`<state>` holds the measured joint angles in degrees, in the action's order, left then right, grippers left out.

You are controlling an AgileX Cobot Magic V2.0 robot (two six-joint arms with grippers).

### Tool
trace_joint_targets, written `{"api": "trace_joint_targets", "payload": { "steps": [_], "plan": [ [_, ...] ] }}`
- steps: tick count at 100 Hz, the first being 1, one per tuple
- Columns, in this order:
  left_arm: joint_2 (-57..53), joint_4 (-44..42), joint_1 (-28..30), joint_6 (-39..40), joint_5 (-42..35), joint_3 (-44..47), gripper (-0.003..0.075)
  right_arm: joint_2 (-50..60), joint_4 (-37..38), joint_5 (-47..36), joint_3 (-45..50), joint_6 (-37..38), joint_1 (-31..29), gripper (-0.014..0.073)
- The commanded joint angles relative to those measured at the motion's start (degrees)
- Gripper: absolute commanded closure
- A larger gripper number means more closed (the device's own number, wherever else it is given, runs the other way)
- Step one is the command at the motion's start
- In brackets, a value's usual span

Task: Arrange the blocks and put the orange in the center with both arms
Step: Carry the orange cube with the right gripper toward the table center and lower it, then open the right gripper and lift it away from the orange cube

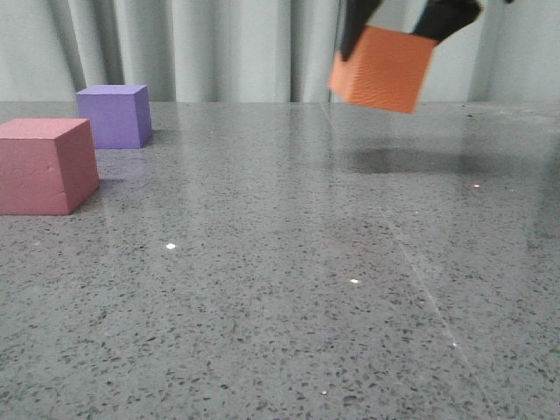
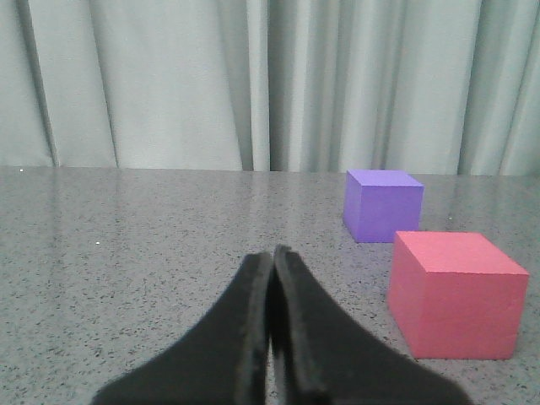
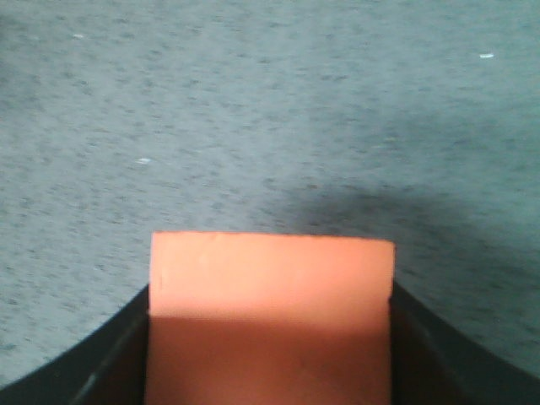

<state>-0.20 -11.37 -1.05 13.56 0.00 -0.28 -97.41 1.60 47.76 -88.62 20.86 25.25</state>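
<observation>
The right gripper (image 1: 401, 26) holds the orange cube (image 1: 382, 68) clamped aloft at two o'clock above the counter (image 1: 289, 262), unplaced, while the red-pink cube (image 1: 45, 166) and purple cube (image 1: 114, 115) sit near each other at ten o'clock, the left gripper (image 2: 272, 253) pinched closed and empty

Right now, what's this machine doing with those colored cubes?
The right gripper is holding the orange cube up in the air, tilted, above the grey table; its shadow falls on the surface underneath. The red-pink cube and the purple cube sit on the table off to the left, close together but apart. The left gripper is shut and empty, low over the table with those two cubes ahead of it. The orange cube is not yet set down.
</observation>
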Motion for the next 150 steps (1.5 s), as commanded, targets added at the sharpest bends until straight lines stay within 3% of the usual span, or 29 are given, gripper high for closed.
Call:
{"api": "trace_joint_targets", "payload": {
  "steps": [1, 23, 56, 68, 85, 94, 116, 150],
  "plan": [
    [-1.93, 0.43, 0.07, 0.25, -4.26, 3.12, 0.0734, 1.08, 0.27, -5.76, -2.05, 3.67, 2.05, 0.0327],
    [-1.93, 0.43, 0.07, 0.25, -4.26, 3.12, 0.0734, -3.73, 0.40, -7.46, -2.05, 8.89, 5.15, 0.0327],
    [-1.93, 0.43, 0.07, 0.25, -4.26, 3.12, 0.0734, -7.30, 0.45, -8.20, -2.05, 10.26, 6.36, 0.0316],
    [-1.93, 0.43, 0.07, 0.25, -4.26, 3.12, 0.0734, -7.30, 0.45, -8.73, -2.12, 10.26, 6.36, 0.0217],
    [-1.93, 0.43, 0.07, 0.25, -4.26, 3.12, 0.0734, -7.17, 0.45, -8.66, -2.49, 10.26, 6.37, -0.0009],
    [-1.93, 0.43, 0.07, 0.25, -4.26, 3.12, 0.0734, -7.13, 0.45, -8.19, -3.62, 10.26, 6.37, -0.0071],
    [-1.93, 0.43, 0.07, 0.25, -4.26, 3.12, 0.0734, -6.23, 0.45, -5.68, -7.84, 9.88, 6.37, -0.0071],
    [-1.93, 0.43, 0.07, 0.25, -4.26, 3.12, 0.0734, 5.48, 1.62, -3.13, -7.96, -0.89, 6.37, -0.0071]
  ]
}}
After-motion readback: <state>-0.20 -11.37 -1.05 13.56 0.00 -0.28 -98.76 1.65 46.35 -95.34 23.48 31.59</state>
